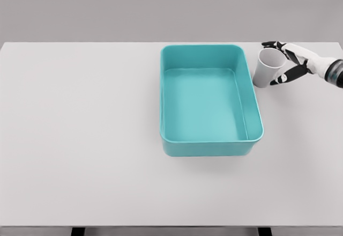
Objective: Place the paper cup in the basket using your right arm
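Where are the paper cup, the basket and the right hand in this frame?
paper cup [266, 68]: head view, on its white side wall.
basket [206, 147]: head view, on its near outer wall.
right hand [292, 64]: head view, on the palm, beside the cup.

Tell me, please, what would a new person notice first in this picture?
The eye goes first to the teal basket, empty, right of the middle of the white table. Next comes the white paper cup just beside the basket's far right corner, slightly tilted. The right hand reaches in from the right edge, its dark-tipped fingers around the cup.
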`<state>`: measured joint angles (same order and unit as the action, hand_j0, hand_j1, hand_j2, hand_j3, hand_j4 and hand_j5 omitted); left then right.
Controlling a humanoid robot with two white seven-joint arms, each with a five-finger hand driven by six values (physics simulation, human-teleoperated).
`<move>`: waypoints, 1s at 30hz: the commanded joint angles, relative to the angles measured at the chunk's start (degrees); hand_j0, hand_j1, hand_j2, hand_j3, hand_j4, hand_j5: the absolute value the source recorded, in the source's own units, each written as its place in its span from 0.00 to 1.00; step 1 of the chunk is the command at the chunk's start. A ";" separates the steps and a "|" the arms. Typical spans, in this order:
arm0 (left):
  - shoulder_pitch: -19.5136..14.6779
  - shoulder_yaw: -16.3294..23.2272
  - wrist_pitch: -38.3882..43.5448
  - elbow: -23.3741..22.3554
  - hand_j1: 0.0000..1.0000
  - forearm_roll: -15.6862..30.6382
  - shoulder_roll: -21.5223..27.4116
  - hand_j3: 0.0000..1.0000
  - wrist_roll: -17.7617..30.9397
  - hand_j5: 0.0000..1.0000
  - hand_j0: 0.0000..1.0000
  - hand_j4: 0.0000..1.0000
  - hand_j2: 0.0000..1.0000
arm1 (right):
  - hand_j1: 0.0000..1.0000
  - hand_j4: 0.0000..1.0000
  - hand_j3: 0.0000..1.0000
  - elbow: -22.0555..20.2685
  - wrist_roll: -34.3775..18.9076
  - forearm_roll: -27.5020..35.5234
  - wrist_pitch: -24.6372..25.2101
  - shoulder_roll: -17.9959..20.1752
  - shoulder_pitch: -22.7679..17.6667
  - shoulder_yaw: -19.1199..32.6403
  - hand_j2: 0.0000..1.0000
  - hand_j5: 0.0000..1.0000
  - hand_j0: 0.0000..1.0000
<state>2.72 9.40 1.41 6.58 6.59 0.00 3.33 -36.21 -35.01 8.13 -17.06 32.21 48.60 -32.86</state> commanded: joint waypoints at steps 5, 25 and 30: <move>0.00 0.01 0.00 -0.07 1.00 0.00 0.00 1.00 0.01 1.00 1.00 1.00 1.00 | 0.87 0.87 0.87 -0.09 0.01 0.31 0.01 -0.48 0.09 0.16 0.87 0.87 0.87; 0.00 0.01 0.00 0.01 1.00 0.00 0.00 1.00 0.01 1.00 1.00 1.00 1.00 | 0.83 0.83 0.83 -1.23 0.01 0.84 -6.23 0.48 0.09 3.06 0.83 0.83 0.83; 0.00 0.01 0.00 0.01 1.00 0.00 0.00 1.00 0.01 1.00 1.00 1.00 1.00 | 0.82 0.82 0.82 -5.45 0.01 0.84 -6.41 0.84 0.17 4.29 0.82 0.82 0.82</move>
<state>2.72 9.40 1.41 6.57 6.59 0.00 3.33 -39.94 -35.01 8.51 -23.39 32.85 48.78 -29.44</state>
